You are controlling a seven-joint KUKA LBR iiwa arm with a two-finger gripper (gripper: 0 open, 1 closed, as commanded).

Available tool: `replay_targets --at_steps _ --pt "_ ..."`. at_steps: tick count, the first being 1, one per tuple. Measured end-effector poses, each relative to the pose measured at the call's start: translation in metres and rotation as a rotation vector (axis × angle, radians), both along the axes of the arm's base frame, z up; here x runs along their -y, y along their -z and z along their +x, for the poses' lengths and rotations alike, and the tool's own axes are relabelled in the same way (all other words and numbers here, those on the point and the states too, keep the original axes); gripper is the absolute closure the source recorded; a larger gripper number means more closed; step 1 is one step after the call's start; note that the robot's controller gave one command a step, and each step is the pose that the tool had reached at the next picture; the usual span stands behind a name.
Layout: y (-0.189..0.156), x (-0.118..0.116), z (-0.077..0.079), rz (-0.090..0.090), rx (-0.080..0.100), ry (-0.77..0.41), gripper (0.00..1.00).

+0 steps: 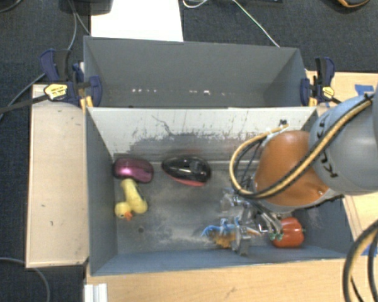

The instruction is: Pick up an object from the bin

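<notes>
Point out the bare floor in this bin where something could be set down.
The bare floor lies mid-bin, bordered by the yellow toy on the left, the black mouse behind, the tool on the right. Crowded: the near right corner, tool beside a red object.

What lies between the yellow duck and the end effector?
Nothing: in the camera view, bare bin floor runs from the yellow duck to the end effector. The black mouse sits farther back.

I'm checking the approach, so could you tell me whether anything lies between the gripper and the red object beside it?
Nothing visible does: the gripper sits in the near right corner, beside the red object.
</notes>
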State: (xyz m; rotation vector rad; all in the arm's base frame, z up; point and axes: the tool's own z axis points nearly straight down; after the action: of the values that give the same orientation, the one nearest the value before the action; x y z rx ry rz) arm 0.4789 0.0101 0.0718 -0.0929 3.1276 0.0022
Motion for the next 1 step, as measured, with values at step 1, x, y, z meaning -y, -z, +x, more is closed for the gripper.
replay_targets --at_steps 1 --pt "0.0006 -0.0003 0.0114 -0.002 -0.004 -0.293 1.00"
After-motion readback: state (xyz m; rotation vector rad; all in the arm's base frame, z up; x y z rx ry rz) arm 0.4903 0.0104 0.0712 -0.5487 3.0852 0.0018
